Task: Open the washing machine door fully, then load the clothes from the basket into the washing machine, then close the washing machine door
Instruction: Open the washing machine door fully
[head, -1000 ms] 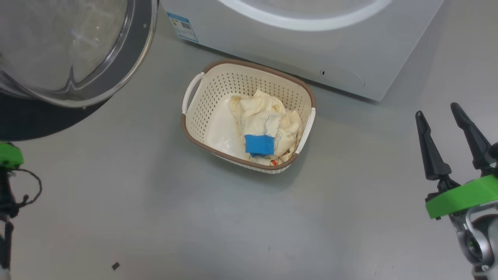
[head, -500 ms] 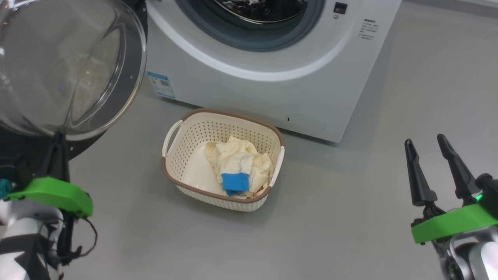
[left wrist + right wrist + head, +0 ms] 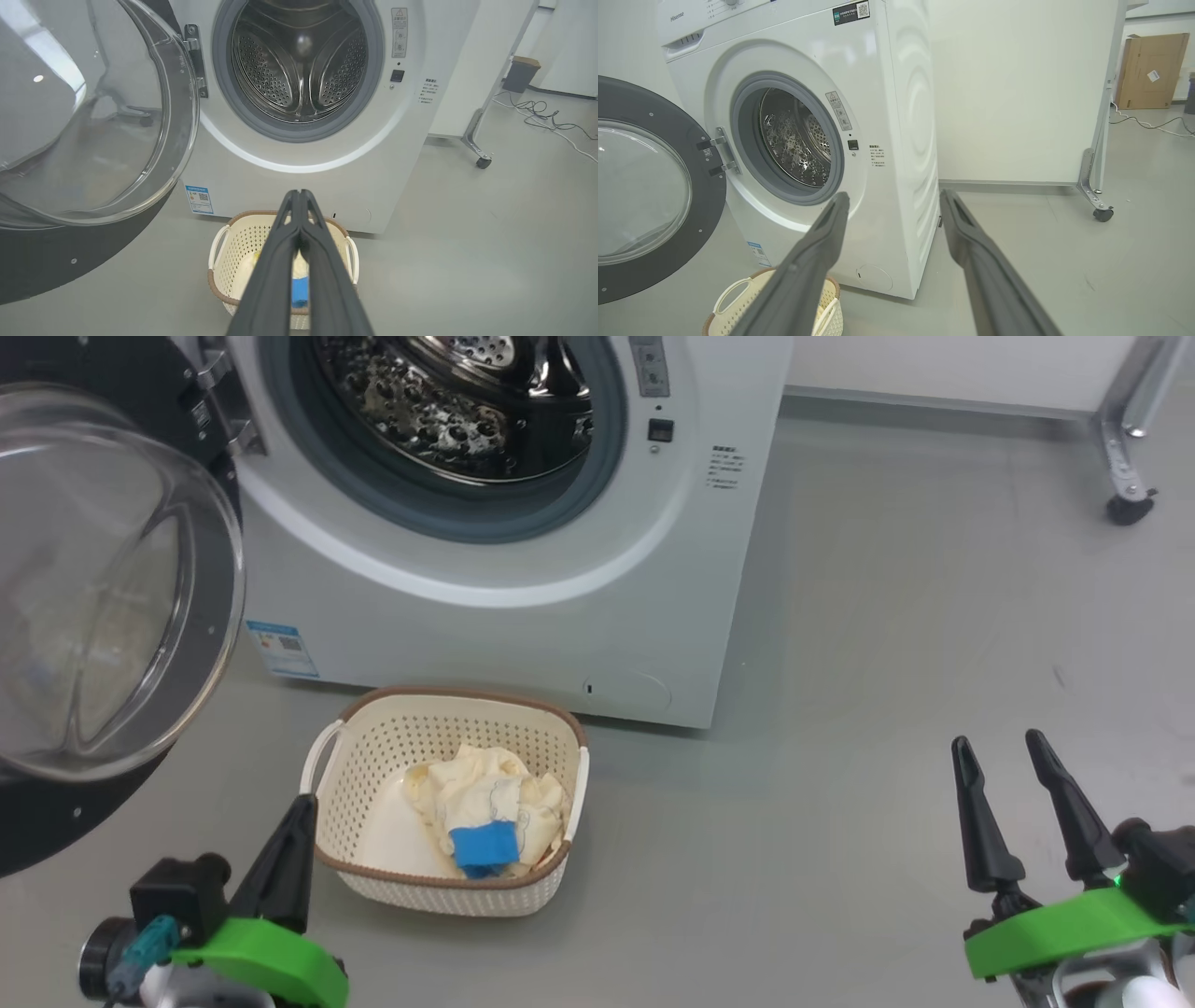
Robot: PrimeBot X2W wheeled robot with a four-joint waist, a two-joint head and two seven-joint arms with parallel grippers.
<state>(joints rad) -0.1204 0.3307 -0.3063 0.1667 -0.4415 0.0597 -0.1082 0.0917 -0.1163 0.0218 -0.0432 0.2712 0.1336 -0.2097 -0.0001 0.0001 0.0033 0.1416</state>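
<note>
Upward tipped my head view; left jaws pressed together, right jaws spread. Seemingly soft, light cream-yellow fabric clothes [image 3: 495, 798] lie in the near cream perforated plastic basket [image 3: 373, 756]; I'd pinch a raised fold.

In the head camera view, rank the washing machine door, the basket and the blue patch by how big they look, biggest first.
1. washing machine door, cut off by the picture's edge and likely nearer the camera
2. basket
3. blue patch on the clothes
</note>
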